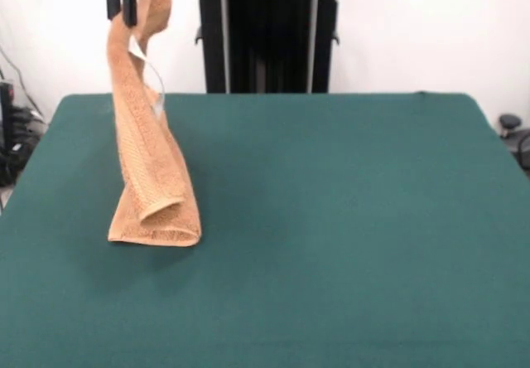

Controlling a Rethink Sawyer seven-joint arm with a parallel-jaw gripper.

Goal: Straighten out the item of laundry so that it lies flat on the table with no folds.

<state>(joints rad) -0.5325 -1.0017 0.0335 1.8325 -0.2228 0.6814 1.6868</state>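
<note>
The orange-tan towel (147, 148) hangs twisted from my gripper (122, 2) at the top left of the front view. Its upper end is pinched between the black fingers (130, 7). Its lower end rests curled on the green table (331, 219), left of the middle. A white tag (153, 78) shows on the towel's right edge, high up. The gripper is shut on the towel's top corner, well above the table. The arm above it is out of the picture.
The robot's black pedestal (269, 32) stands behind the table's far edge at the middle. Dark cables and gear (12, 136) lie off the table's left side. A dark object (513, 132) sits beyond the right edge.
</note>
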